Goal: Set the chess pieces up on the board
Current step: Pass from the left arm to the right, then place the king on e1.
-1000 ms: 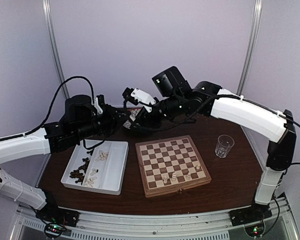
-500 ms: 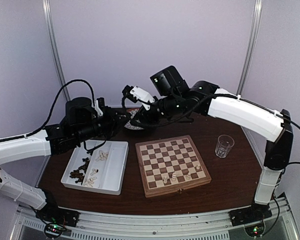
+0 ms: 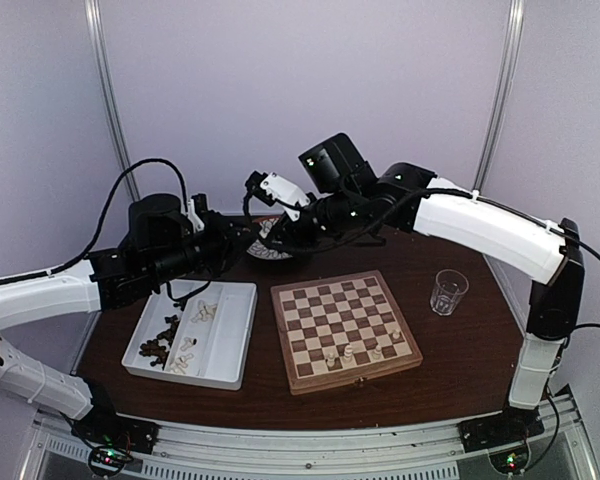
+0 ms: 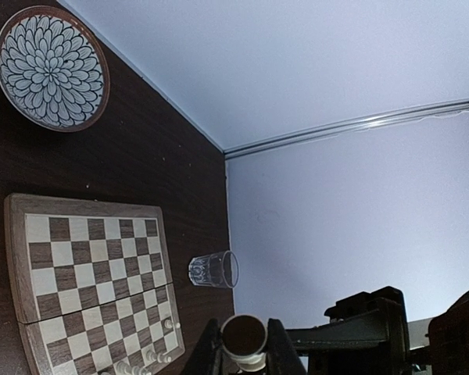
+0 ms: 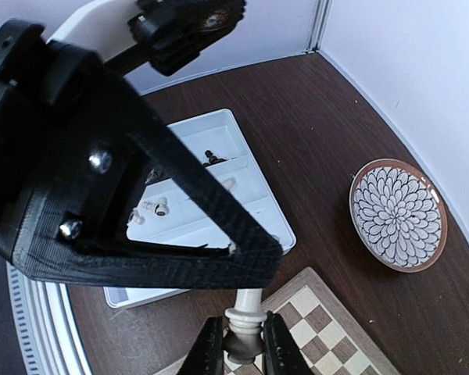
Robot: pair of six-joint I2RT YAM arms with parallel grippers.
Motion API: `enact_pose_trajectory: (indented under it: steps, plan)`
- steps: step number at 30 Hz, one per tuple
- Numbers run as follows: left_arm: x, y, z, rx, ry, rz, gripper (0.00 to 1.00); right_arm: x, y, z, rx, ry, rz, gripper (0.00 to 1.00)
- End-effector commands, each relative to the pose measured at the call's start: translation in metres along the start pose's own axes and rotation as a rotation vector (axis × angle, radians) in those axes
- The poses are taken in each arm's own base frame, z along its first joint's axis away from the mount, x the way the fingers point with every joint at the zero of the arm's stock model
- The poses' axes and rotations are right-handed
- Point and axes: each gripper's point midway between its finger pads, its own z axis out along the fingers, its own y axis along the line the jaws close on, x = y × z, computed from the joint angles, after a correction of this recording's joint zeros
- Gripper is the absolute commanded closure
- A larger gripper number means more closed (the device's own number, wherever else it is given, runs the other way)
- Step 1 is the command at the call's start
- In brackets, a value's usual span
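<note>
Both arms meet in the air over the table's back, left of the board (image 3: 345, 330). My left gripper (image 3: 242, 238) is shut on a cream chess piece (image 4: 244, 334), whose dark round base shows between the fingers (image 4: 211, 353). My right gripper (image 5: 243, 348) is shut on the same piece (image 5: 248, 319) at its collar, and the piece's upper end is hidden behind the left gripper's black finger frame. A few cream pieces (image 3: 348, 352) stand on the board's near rows. More cream pieces (image 3: 202, 312) and dark pieces (image 3: 160, 340) lie in the white tray (image 3: 235, 335).
A clear glass (image 3: 447, 291) stands on the table right of the board. A round patterned plate (image 3: 270, 250) lies at the back, partly hidden under the grippers. The white tray sits left of the board.
My right gripper's jaws have closed round the cream piece that my left gripper holds. Both arms have shifted only slightly.
</note>
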Motion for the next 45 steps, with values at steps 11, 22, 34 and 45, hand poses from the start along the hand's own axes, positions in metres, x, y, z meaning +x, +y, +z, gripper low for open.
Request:
enact_pose_trajectory:
  steps: [11,22,34,45]
  plan:
    - [-0.015,0.012,-0.029,-0.141,-0.048,0.139,0.45,0.017,-0.019,-0.027,0.074,0.029,-0.152,0.95]
    - [-0.094,0.047,-0.102,-0.565,-0.115,0.677,0.29,0.135,-0.013,-0.088,-0.065,0.422,-0.568,0.92]
    - [-0.145,0.093,-0.088,-0.771,-0.104,0.919,0.29,0.233,-0.009,-0.126,-0.275,1.007,-0.863,0.93]
    - [-0.149,0.121,-0.099,-0.798,-0.105,0.909,0.28,0.254,0.002,-0.107,-0.291,1.173,-0.946,0.93]
